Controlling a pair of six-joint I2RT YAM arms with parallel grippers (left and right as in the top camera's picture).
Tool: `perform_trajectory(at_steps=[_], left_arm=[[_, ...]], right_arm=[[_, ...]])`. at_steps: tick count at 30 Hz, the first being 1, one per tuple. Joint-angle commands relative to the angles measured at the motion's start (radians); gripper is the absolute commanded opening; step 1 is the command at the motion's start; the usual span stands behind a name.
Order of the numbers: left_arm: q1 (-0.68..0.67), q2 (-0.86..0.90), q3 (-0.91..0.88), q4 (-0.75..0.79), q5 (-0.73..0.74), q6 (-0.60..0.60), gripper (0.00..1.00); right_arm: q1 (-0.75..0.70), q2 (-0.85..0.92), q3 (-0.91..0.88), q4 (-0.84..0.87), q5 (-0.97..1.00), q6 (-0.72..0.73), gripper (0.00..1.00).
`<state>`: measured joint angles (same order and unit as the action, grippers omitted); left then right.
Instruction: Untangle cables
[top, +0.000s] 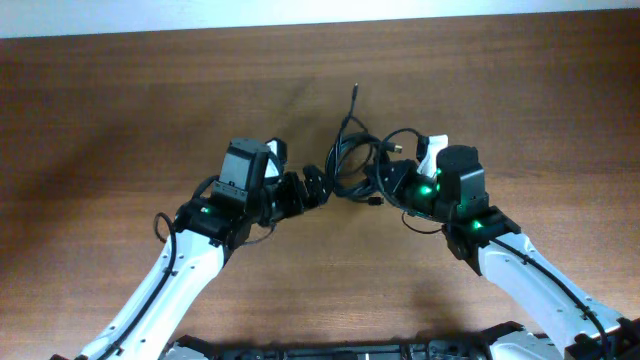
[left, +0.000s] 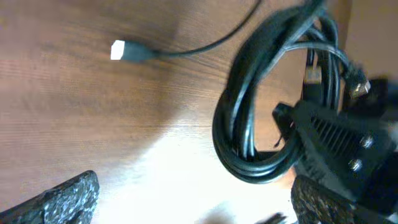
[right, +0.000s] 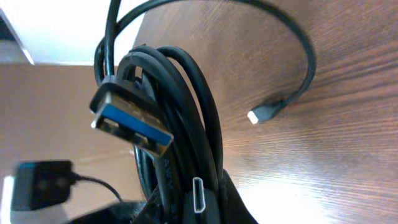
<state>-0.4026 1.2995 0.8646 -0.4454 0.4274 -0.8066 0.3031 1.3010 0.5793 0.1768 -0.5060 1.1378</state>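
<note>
Noting state for you: your left gripper (left: 196, 186) stands wide open. Its two textured fingers (left: 68, 198) sit at the lower corners of the left wrist view, with only bare worktop (left: 93, 124) between them, so it holds nothing. The cables (top: 352, 160) form a looped black bundle at the centre of the overhead frame, between both grippers. Your right gripper (top: 392, 178) is closed on the cables: in the right wrist view the strands run down into its jaws at the bottom edge. A USB plug (right: 130, 121) with a blue insert sits close to that camera. A small plug (right: 258, 115) hangs above the worktop at right. One cord with a pale-tipped plug (left: 118, 51) trails to the upper left of the left wrist view.
</note>
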Motion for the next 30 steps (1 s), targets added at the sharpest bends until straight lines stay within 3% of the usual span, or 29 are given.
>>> perform_trajectory(at_steps=[1, 5, 10, 18, 19, 21, 22, 26, 28, 30], left_arm=[[-0.002, 0.018, -0.012, 0.019, -0.025, -0.291, 0.99], [-0.009, 0.061, -0.012, 0.106, -0.018, -0.362, 0.98], [-0.06, 0.113, -0.012, 0.2, -0.002, -0.415, 0.78], [-0.068, 0.17, -0.012, 0.202, -0.009, -0.439, 0.0], [-0.068, 0.17, -0.012, 0.203, -0.016, -0.438, 0.0], [-0.063, 0.17, -0.012, 0.202, -0.033, -0.408, 0.0], [-0.055, 0.17, -0.012, 0.206, -0.041, -0.359, 0.0], [0.019, 0.169, -0.012, 0.198, -0.028, -0.004, 0.0], [0.066, 0.168, -0.012, 0.189, 0.037, 0.147, 0.0], [0.119, 0.167, -0.012, 0.179, 0.133, 0.312, 0.0]], right_arm=[[0.009, -0.014, -0.002, 0.014, 0.018, 0.08, 0.04], [0.05, -0.014, -0.002, 0.014, 0.021, 0.096, 0.04], [0.104, -0.014, -0.002, 0.024, 0.058, 0.162, 0.04], [0.11, -0.014, -0.002, 0.04, 0.074, 0.221, 0.04], [0.11, -0.014, -0.002, 0.036, 0.073, 0.213, 0.07], [0.11, -0.014, -0.002, 0.034, 0.073, 0.135, 0.24], [0.11, -0.014, -0.002, 0.027, 0.073, 0.089, 0.38], [0.107, -0.014, -0.002, -0.064, 0.073, -0.201, 0.87], [0.107, -0.014, -0.002, -0.129, 0.073, -0.367, 1.0], [0.097, -0.015, -0.002, -0.2, 0.066, -0.497, 0.99]])
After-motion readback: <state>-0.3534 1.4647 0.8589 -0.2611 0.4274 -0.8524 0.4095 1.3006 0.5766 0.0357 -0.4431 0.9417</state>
